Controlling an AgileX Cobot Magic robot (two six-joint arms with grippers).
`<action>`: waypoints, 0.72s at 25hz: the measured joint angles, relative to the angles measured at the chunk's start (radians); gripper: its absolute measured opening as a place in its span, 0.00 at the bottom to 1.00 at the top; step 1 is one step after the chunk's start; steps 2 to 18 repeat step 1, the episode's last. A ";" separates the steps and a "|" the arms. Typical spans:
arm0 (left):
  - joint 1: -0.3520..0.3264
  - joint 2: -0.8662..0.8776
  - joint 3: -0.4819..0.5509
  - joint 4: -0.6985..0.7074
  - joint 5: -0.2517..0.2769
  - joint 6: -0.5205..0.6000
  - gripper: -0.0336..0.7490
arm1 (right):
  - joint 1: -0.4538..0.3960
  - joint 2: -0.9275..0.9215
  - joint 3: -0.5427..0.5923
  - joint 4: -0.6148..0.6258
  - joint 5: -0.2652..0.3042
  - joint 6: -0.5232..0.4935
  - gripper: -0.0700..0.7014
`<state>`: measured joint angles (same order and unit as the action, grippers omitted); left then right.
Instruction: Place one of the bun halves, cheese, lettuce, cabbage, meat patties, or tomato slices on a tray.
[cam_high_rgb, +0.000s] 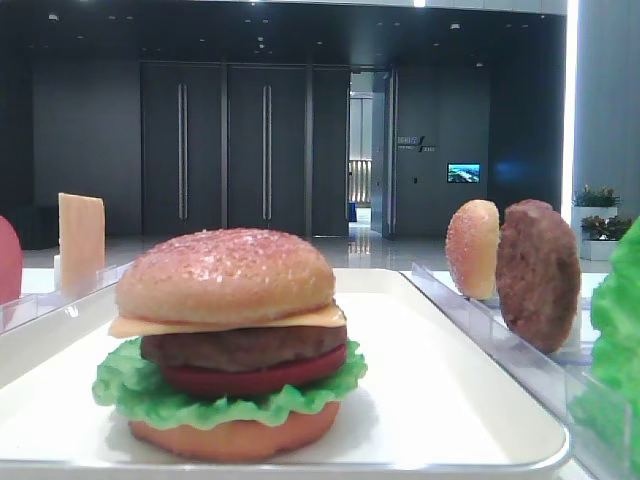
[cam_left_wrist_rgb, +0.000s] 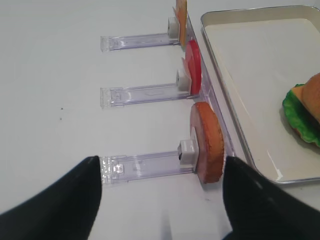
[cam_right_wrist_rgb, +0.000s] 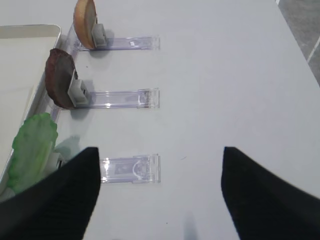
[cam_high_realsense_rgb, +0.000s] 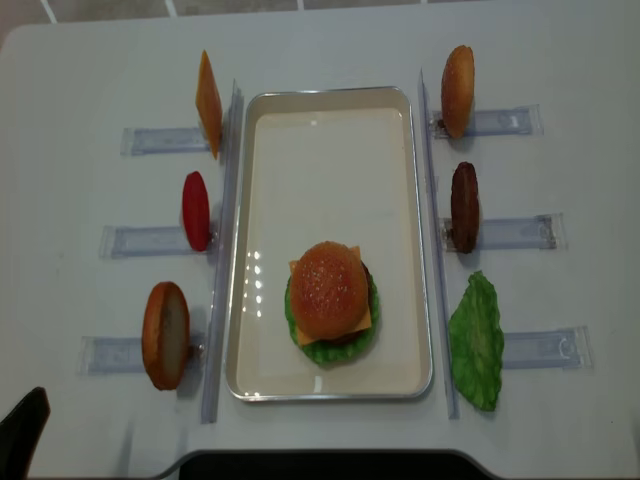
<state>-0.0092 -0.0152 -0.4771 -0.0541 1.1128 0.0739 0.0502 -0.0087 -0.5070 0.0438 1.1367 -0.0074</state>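
Note:
On the white tray (cam_high_realsense_rgb: 330, 170) stands a stacked burger. A domed, speckled bun top (cam_high_realsense_rgb: 328, 289) crowns it, over cheese (cam_high_rgb: 300, 320), a meat patty (cam_high_rgb: 240, 347), a tomato slice (cam_high_rgb: 250, 380), lettuce (cam_high_rgb: 130, 385) and a bun base (cam_high_rgb: 235, 437). My left gripper (cam_left_wrist_rgb: 160, 200) is open over the table, left of the tray and close to a flat bun base (cam_left_wrist_rgb: 207, 142) on its rack. The open right gripper (cam_right_wrist_rgb: 160, 195) hangs over bare table, beside a rack with a lettuce leaf (cam_right_wrist_rgb: 32, 147). Neither gripper holds anything.
Clear racks flank the tray. The left ones hold a cheese slice (cam_high_realsense_rgb: 208, 103), a tomato slice (cam_high_realsense_rgb: 196, 210) and the flat bun base (cam_high_realsense_rgb: 165, 334). The right ones hold a paler bun top (cam_high_realsense_rgb: 458, 90), a patty (cam_high_realsense_rgb: 464, 206) and lettuce (cam_high_realsense_rgb: 476, 340).

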 joint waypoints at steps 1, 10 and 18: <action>0.000 0.000 0.000 0.000 0.000 0.000 0.78 | 0.000 0.000 0.000 0.000 0.000 0.000 0.72; 0.000 0.000 0.000 0.000 0.000 0.000 0.78 | 0.000 0.000 0.000 0.000 0.000 0.000 0.72; 0.000 0.000 0.000 0.000 0.000 0.000 0.78 | 0.000 0.000 0.000 0.000 0.000 0.000 0.72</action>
